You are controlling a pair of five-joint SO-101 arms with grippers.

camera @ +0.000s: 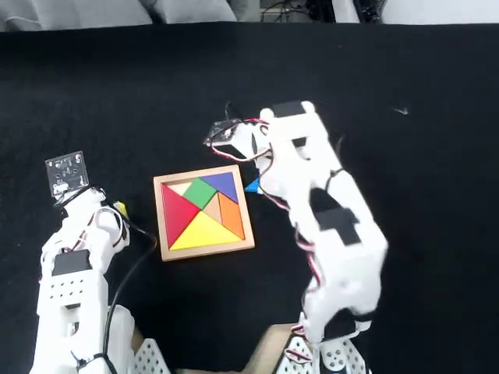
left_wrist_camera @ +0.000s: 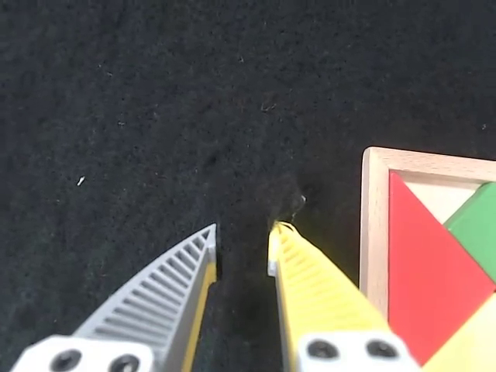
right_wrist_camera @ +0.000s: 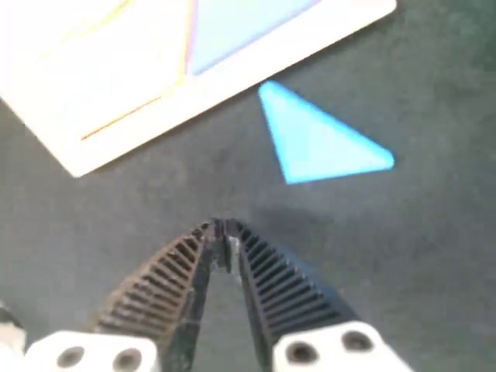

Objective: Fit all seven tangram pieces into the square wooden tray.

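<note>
The square wooden tray [camera: 204, 252] lies mid-table with red, green, purple, orange and yellow pieces in it; a bare patch of floor [left_wrist_camera: 440, 198] shows at one corner. A light blue triangle [camera: 252, 186] lies flat on the black cloth just outside the tray's right rim, partly under the right arm. My right gripper [right_wrist_camera: 222, 229] is shut and empty, its tips a short way from the blue triangle [right_wrist_camera: 319, 145]. My left gripper [left_wrist_camera: 243, 232] hovers over the cloth left of the tray [left_wrist_camera: 374, 225], slightly open, nothing between its fingers.
Black cloth covers the whole table. The right arm's white body [camera: 327, 210] stretches over the area right of the tray. A small circuit board [camera: 66, 173] sits on the left arm, far left.
</note>
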